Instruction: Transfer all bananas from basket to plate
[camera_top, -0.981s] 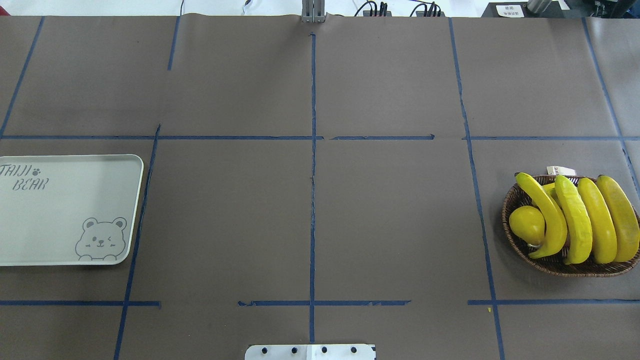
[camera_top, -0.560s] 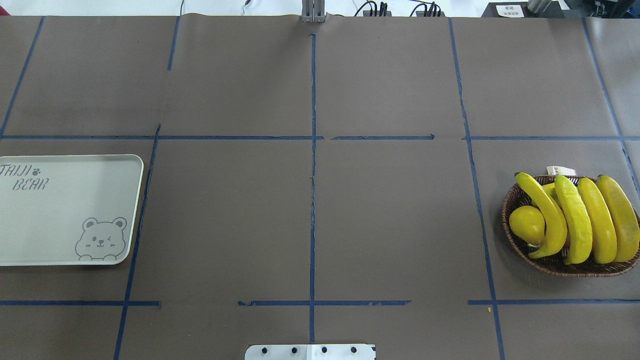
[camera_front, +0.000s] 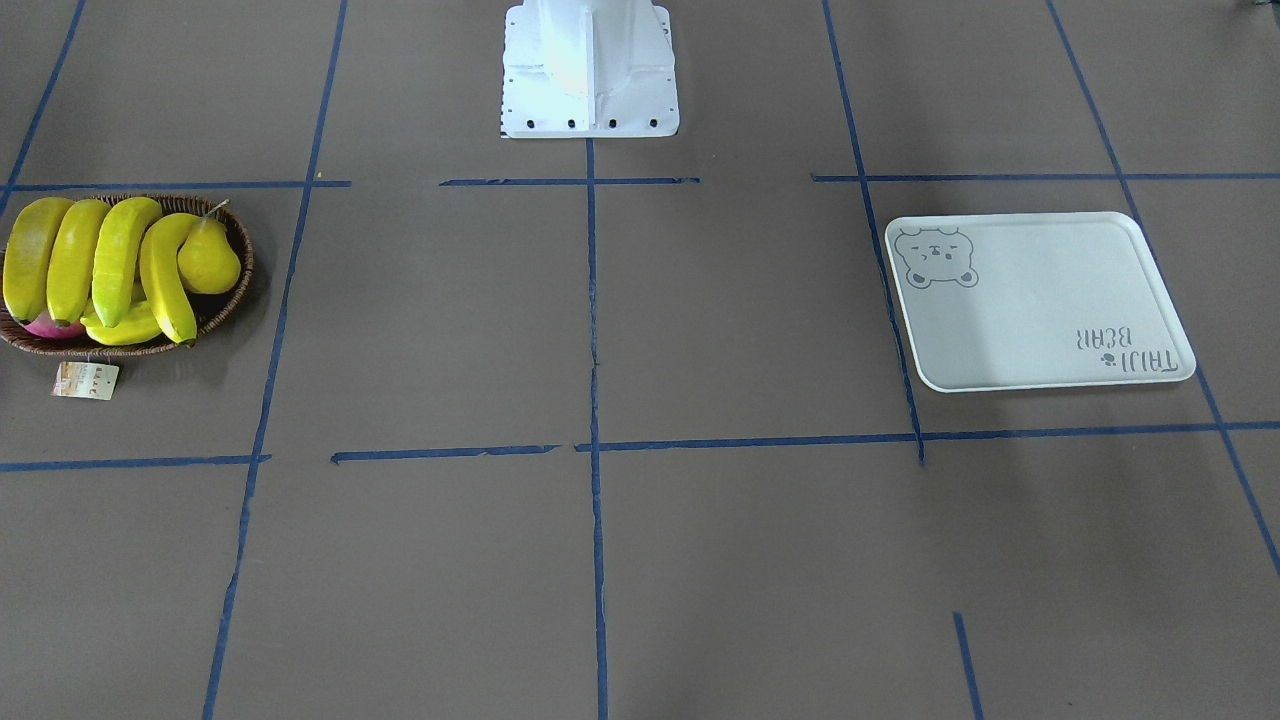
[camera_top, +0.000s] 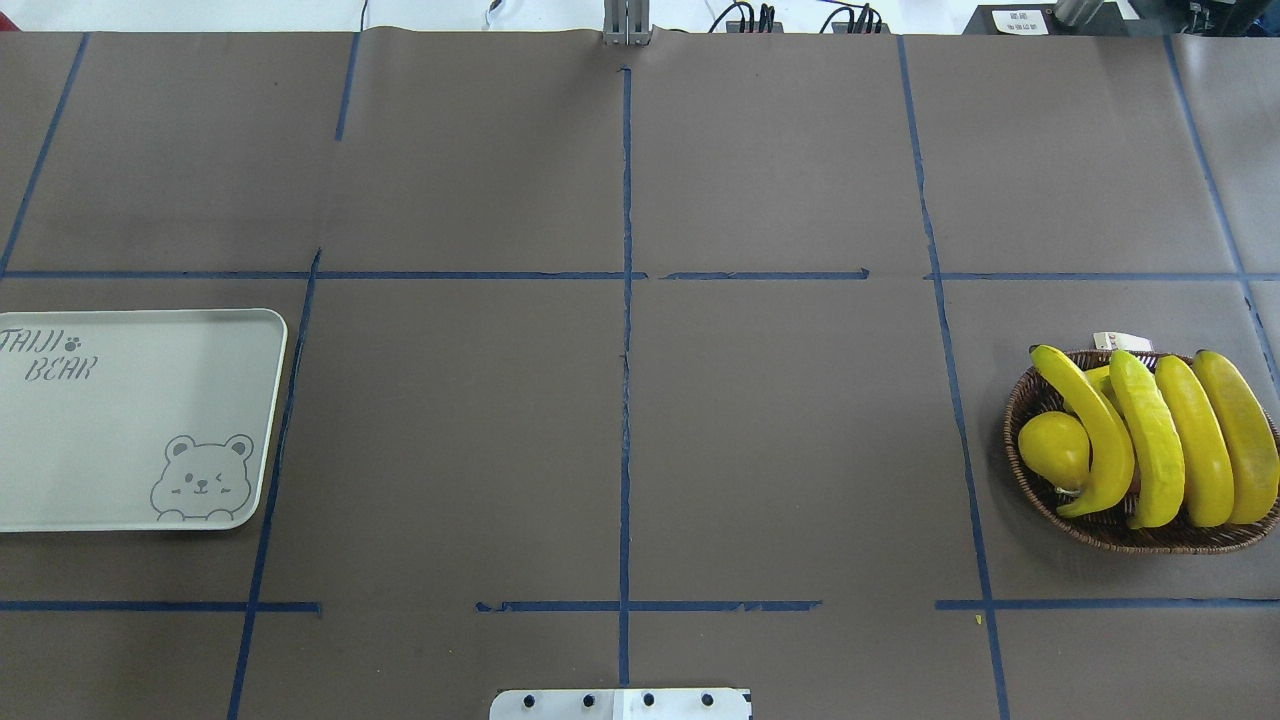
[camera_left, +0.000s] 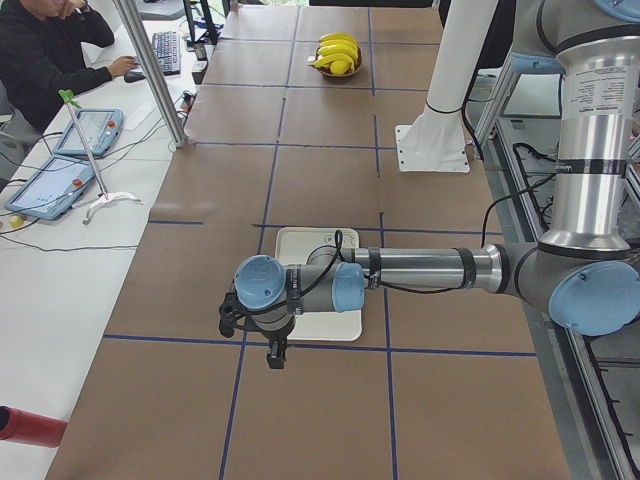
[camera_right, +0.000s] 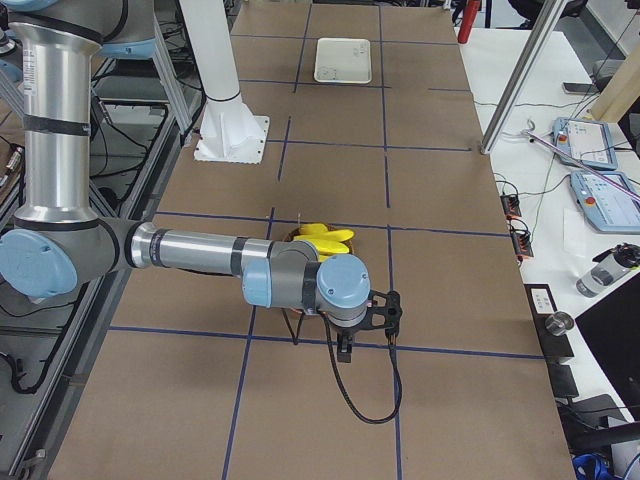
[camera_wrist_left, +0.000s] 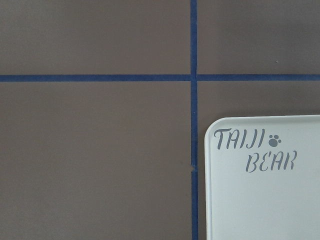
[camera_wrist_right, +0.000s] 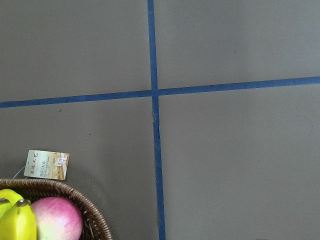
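Note:
The dark wicker basket (camera_top: 1140, 540) sits at the table's right edge, and also shows in the front view (camera_front: 235, 290). Bananas (camera_top: 1200, 440) lie across it side by side (camera_front: 75, 260), with a paler ridged long fruit (camera_top: 1150, 440) among them. The off-white bear plate (camera_top: 130, 420) lies bare at the left edge (camera_front: 1040, 300). My left gripper (camera_left: 272, 352) hangs by the plate's end; its wrist view shows the plate corner (camera_wrist_left: 260, 200). My right gripper (camera_right: 345, 348) hangs by the basket (camera_wrist_right: 75, 192). I cannot tell whether either gripper is open or shut.
A yellow pear (camera_top: 1055, 450) and a pink fruit (camera_wrist_right: 57, 220) share the basket. A paper tag (camera_front: 85, 380) lies beside it. A white stand is at the middle of the table's near edge. A metal post (camera_left: 150, 70) and the operators' tablets (camera_left: 60, 185) stand along the far side.

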